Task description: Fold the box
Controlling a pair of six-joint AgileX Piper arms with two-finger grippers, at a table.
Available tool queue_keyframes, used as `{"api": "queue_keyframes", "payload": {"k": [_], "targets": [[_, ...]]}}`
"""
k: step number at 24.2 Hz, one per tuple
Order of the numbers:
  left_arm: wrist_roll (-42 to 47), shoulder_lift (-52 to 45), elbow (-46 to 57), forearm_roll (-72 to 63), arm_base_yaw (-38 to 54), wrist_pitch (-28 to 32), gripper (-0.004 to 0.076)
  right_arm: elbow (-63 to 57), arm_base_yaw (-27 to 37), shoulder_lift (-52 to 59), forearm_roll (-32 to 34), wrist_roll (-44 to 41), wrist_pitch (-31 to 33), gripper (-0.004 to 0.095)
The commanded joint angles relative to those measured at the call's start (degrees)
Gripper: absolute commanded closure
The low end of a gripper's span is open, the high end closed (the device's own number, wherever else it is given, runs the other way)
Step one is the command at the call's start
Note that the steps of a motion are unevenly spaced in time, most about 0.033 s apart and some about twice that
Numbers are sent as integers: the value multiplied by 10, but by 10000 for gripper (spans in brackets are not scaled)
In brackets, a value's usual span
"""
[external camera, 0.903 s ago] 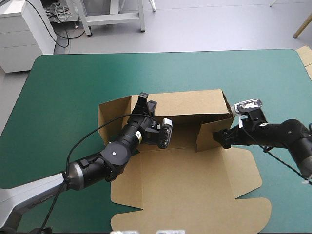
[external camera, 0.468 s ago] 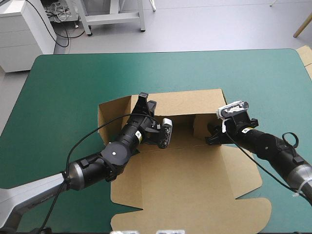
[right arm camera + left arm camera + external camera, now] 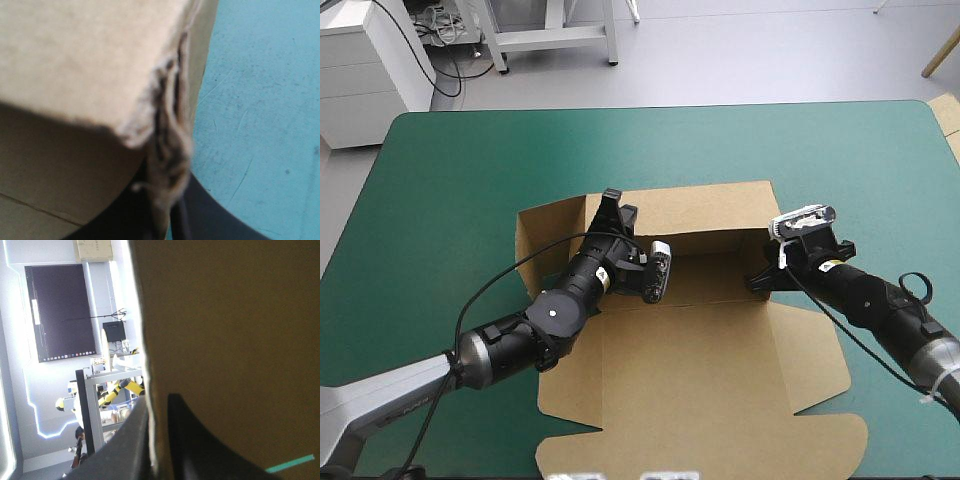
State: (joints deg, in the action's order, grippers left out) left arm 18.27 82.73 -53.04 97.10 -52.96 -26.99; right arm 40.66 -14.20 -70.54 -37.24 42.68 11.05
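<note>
Box (image 3: 700, 380) right flap has swung further out than earlier; sheet slid slightly left. Right tool (image 3: 761, 278) nearly shut, pinching that flap's edge. Left tool (image 3: 156, 402) same, clamped on the raised back wall. Box sits mid-table (image 3: 450, 170), between both tools.

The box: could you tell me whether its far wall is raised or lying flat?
Raised: the far wall stands upright, left tool and right tool shut on its ends; the near panels lie flat.

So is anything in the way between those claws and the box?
Nothing visible. The left gripper and the right gripper each pinch a raised wall of the box, the board edge between their jaws.
</note>
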Motion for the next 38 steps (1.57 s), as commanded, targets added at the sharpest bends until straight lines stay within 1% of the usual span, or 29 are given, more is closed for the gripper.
{"api": "queue_keyframes", "payload": {"k": [1,3,6,7,11,14,17,21,25,27,28,29,30,31,32,33,34,36,37,38], "targets": [[2,-15,-13,7,-3,36,540,17,-3,18,-6,10,-19,928],[4,-15,-13,7,-3,49,428,17,-3,18,-6,10,-27,928],[4,-15,-13,7,-4,52,326,17,-3,18,-5,18,-50,927],[4,-15,-13,7,-4,53,313,17,-3,18,-5,21,-57,928],[4,-15,-13,7,-10,63,310,18,-3,14,-6,26,-87,928],[3,-15,-13,7,-35,41,310,20,-3,1,-22,26,-122,928],[2,-15,-13,7,-63,22,310,40,-3,-21,-22,26,-151,928],[1,-15,-13,7,-86,21,310,98,-2,-69,-20,25,-158,928],[-1,-15,-13,7,-90,20,310,193,-2,-152,-17,27,-158,928],[2,-15,-13,6,-90,22,338,216,-2,-173,-17,29,-157,928],[4,-15,-13,-1,-90,21,407,220,-2,-178,-17,29,-154,928],[7,-15,-13,-13,-90,16,497,222,-2,-178,-17,29,-153,928],[7,-15,-13,-29,-90,-2,696,222,-2,-178,-17,29,-152,929],[8,-15,-13,-30,-90,-24,722,222,-2,-178,-17,29,-152,929],[8,-15,-16,-36,-90,-47,722,222,-2,-178,-17,29,-152,929],[8,-15,-31,-75,-89,-77,722,222,-2,-178,-17,29,-152,929],[-5,-15,-56,-142,-84,-93,722,222,-2,-178,-17,29,-152,929],[-111,-15,-130,-329,-46,-92,722,222,-2,-178,-17,29,-152,929],[-204,-15,-178,-458,-17,-93,722,222,-2,-178,-17,29,-150,929],[-297,-15,-216,-562,14,-108,722,222,-2,-178,-17,29,-147,929]]}}
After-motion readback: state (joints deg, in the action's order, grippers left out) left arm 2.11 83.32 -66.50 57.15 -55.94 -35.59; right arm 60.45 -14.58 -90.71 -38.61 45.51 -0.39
